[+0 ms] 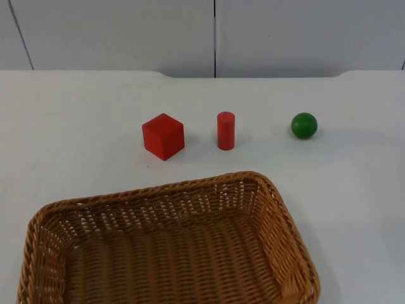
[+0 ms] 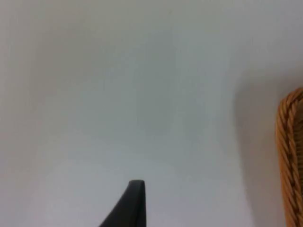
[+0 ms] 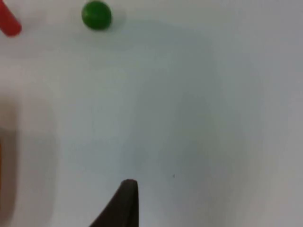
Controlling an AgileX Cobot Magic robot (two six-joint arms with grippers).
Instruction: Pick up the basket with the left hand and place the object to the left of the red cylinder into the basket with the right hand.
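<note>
While I watch remotely, wicker basket (image 1: 168, 250) rests on the worktop (image 1: 69, 133), red cube (image 1: 163, 136) left of red cylinder (image 1: 226, 130), green ball (image 1: 304, 125) right, both grippers' jaws' state untellable.

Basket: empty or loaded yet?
Empty. The top view shows bare weave inside the basket; the red cube sits on the table beyond its rim.

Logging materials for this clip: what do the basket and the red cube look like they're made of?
The basket looks like woven wicker or rattan, possibly a plastic imitation: tan-brown strands interlaced in rows under a braided rim. The red cube looks like painted wood with a matte finish: flat faces, crisp edges, even colour without glare, though solid plastic can't be ruled out.
</note>
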